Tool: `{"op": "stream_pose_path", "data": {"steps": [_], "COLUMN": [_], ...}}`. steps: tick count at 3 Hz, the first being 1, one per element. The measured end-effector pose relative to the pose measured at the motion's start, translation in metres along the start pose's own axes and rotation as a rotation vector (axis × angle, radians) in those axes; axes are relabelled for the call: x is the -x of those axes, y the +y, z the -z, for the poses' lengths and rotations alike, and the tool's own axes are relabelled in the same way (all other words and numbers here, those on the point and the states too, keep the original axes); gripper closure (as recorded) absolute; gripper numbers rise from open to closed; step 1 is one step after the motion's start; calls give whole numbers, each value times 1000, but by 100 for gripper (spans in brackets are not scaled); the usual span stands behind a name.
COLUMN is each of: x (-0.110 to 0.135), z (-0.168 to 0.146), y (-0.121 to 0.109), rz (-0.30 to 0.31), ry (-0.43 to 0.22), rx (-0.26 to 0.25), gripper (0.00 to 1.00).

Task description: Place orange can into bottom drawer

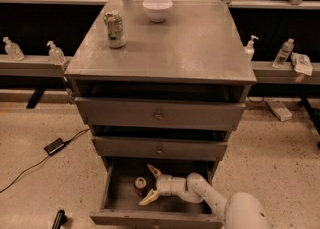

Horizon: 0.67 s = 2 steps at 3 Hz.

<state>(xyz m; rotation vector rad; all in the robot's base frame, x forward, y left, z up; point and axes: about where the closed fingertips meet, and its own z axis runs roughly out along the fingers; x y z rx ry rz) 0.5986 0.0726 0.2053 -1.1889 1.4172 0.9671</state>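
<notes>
The bottom drawer (112, 193) of the grey cabinet is pulled out. The orange can (141, 184) stands upright on the drawer floor, its silver top facing up. My gripper (150, 185) reaches into the drawer from the right on its white arm. Its two tan fingers are spread wide, one above and one below the can's right side, and they do not touch the can.
A green-and-white can (115, 29) and a white bowl (157, 9) stand on the cabinet top (190, 43). The two upper drawers (159, 115) are closed. Bottles (284, 53) line the side ledges. A black cable and adapter (54, 146) lie on the floor at left.
</notes>
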Motion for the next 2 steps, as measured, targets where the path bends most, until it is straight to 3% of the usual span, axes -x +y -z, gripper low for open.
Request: {"op": "stream_pose_path", "data": {"steps": [2], "x": [2], "z": [14], "y": [-3], "rz": [-10], "ry": [-17], "rx": [-29], "gripper": [0]}}
